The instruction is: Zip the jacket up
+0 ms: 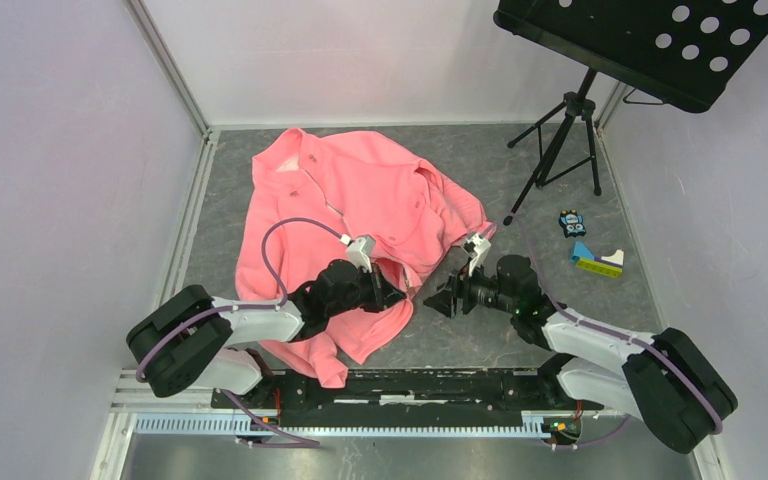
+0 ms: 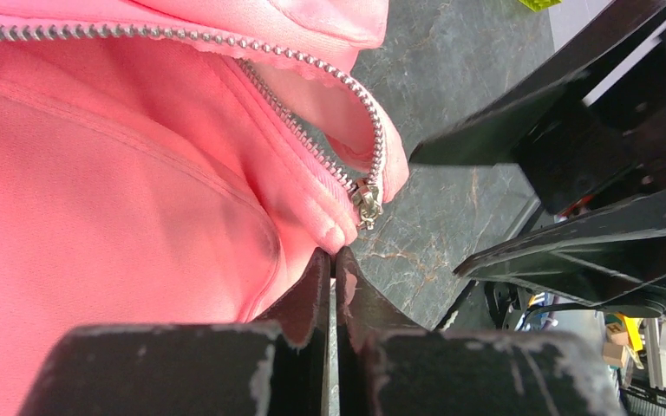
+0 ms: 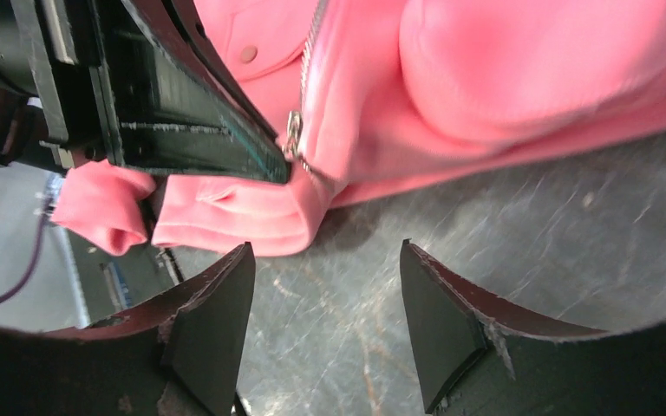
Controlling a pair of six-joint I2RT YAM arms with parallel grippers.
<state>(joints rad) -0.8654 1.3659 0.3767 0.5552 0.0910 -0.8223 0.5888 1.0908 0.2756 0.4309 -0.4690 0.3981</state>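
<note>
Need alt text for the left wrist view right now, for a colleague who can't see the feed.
The left gripper is closed on the hem of the pink jacket, just below the metal zipper slider. The right gripper sits open at the frame's right side, over the grey table.

Soft matt fleece jacket [image 1: 360,190], metal zipper [image 2: 299,128]

The pink jacket [image 1: 360,190] lies spread on the grey table [image 1: 440,345]. My left jaws are at its near hem, my right jaws just beside that hem, over bare table. A black music stand [image 1: 600,30] is far right.
</note>
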